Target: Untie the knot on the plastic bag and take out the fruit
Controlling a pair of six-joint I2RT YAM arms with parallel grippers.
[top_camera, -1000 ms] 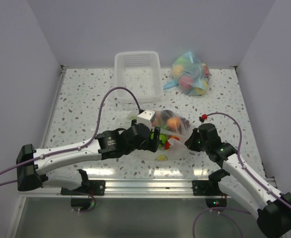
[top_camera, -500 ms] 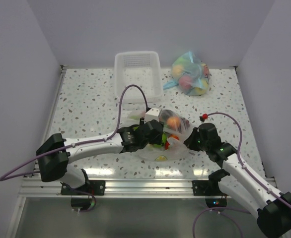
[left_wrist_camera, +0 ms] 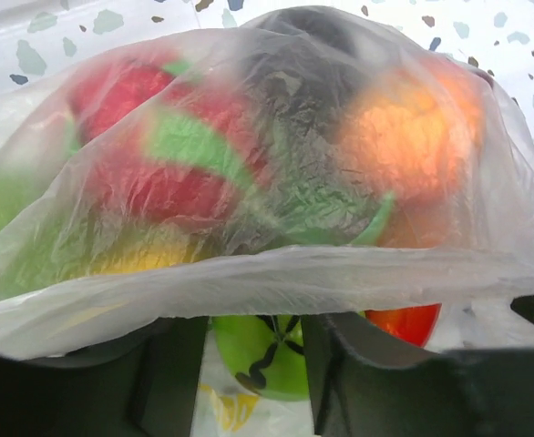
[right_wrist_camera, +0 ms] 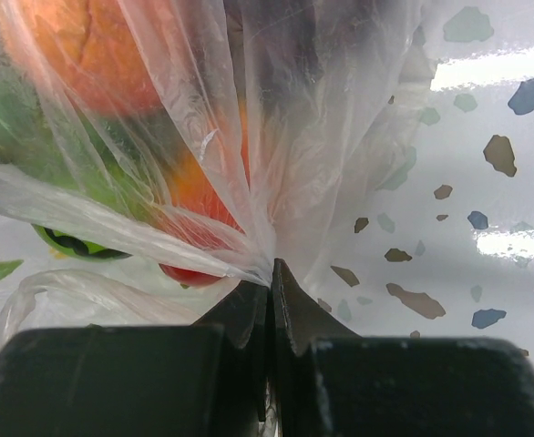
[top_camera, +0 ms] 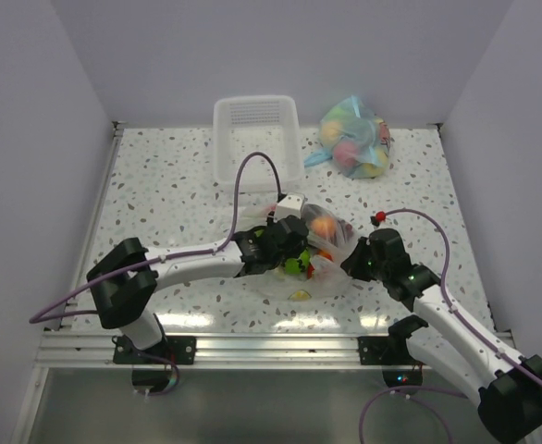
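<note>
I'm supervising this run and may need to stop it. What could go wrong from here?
1. The plastic bag drapes over the left gripper, which flanks the green fruit; a squeeze may pinch film too and drag the bag.
2. The right gripper, shut on a thin fold of the bag, could slip or tear it.

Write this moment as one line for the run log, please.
left fingers: either side of green fruit, under plastic bag edge, contact unclear | right fingers: shut on plastic bag
</note>
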